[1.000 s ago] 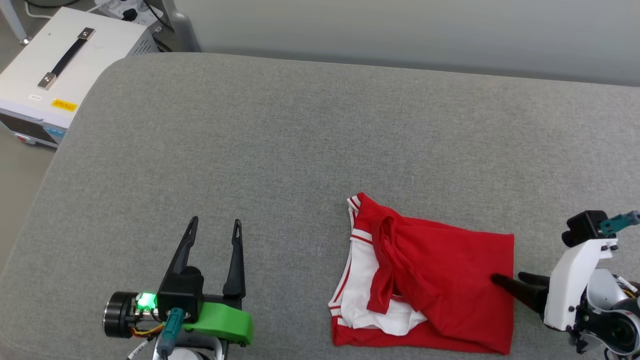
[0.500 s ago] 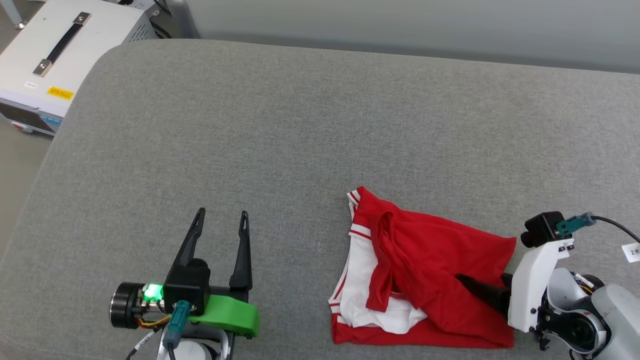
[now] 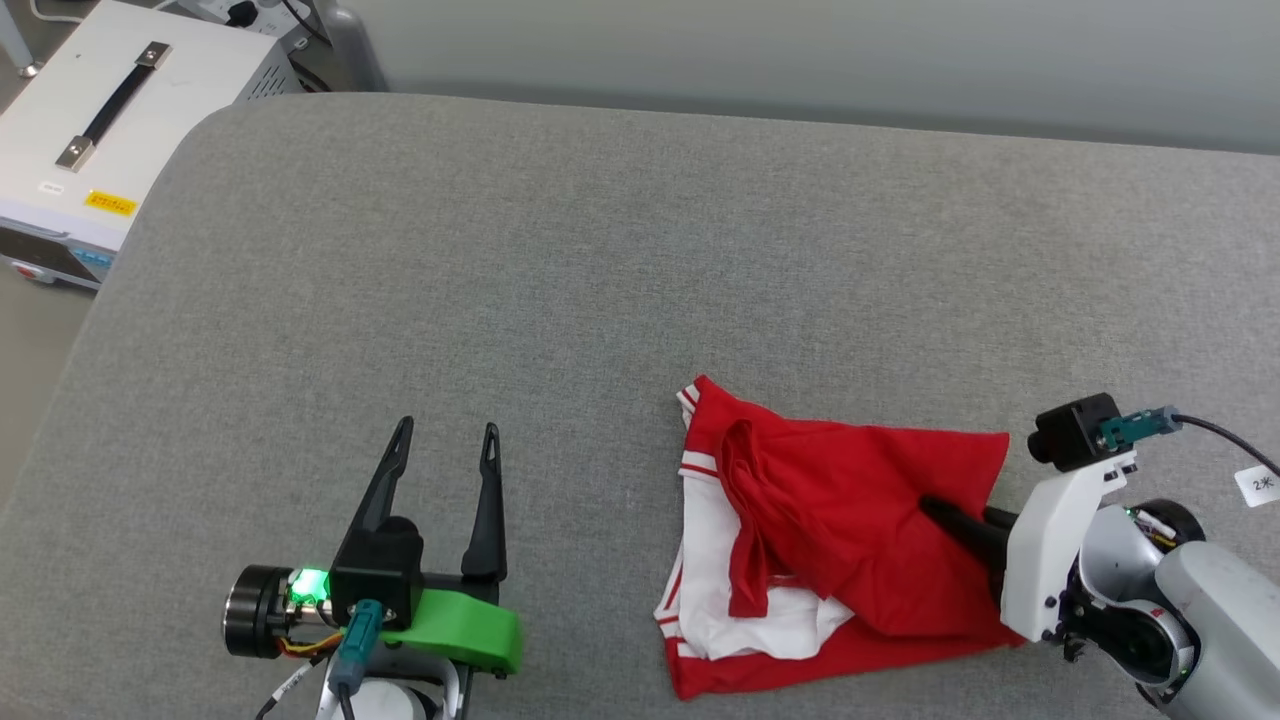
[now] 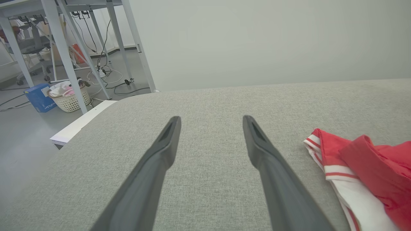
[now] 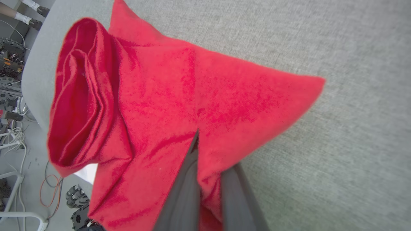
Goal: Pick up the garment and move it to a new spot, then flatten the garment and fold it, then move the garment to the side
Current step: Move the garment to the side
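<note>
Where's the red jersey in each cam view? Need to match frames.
Head view: the garment lies lower right of centre, right hand pinching its red layer.
Left wrist view: the garment at the right edge, striped sleeve trim showing.
Right wrist view: the garment covers left and centre, bunched between the fingers.
Shared landmark: the grey fabric surface beneath it.

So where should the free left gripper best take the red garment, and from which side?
Probably the striped left edge of the garment, approached from the left, low over the grey cushion. That edge faces the open left gripper and lies opposite the right gripper, which is shut on the red layer.
</note>
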`<state>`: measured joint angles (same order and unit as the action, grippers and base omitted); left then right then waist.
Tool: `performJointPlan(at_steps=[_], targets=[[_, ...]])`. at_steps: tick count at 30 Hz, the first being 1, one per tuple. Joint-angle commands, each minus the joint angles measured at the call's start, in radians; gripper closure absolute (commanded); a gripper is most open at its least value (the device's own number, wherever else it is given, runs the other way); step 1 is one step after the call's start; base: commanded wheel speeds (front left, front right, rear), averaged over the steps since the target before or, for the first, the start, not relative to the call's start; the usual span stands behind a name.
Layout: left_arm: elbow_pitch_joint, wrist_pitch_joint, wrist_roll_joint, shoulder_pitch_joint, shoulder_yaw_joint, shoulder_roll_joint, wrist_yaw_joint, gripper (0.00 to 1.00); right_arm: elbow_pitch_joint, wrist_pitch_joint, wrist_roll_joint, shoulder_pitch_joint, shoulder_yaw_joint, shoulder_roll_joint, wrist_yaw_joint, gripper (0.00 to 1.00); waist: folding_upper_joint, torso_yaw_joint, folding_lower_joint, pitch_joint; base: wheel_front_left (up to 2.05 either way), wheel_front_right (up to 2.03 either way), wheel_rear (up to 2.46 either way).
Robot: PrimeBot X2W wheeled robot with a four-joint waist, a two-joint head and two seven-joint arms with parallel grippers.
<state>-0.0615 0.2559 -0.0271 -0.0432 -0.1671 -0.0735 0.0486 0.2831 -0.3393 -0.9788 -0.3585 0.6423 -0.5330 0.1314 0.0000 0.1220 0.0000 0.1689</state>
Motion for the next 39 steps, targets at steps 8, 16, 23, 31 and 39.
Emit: performJointPlan(at_steps=[8,16,23,31,39], targets=[[0.002,0.006,0.002,0.013,0.004,0.0,-0.003,0.0,-0.073,0.092,0.153,-0.118,0.084,-0.11,-0.001,1.0,0.0,-0.065,0.0,-0.03,0.0,0.0,0.0],[0.01,0.006,0.004,0.011,0.001,0.002,-0.002,0.0,-0.124,0.102,0.2,-0.154,0.083,-0.204,-0.001,1.0,0.0,-0.154,0.0,-0.021,0.0,0.0,0.0],[0.021,0.006,0.01,-0.006,0.002,0.001,0.0,0.0,-0.127,0.107,0.195,-0.17,0.037,-0.248,-0.001,1.0,0.0,-0.23,0.0,0.02,0.0,0.0,0.0],[0.053,0.006,0.027,-0.064,-0.002,-0.018,-0.004,0.0,-0.055,0.111,0.189,-0.247,-0.024,-0.313,-0.001,1.0,0.0,-0.274,0.0,0.146,0.0,0.0,0.0],[0.073,0.006,0.041,-0.168,-0.024,-0.032,-0.014,0.0,0.125,0.111,0.227,-0.348,-0.075,-0.431,-0.001,1.0,0.0,-0.251,0.0,0.28,0.0,0.0,0.0]])
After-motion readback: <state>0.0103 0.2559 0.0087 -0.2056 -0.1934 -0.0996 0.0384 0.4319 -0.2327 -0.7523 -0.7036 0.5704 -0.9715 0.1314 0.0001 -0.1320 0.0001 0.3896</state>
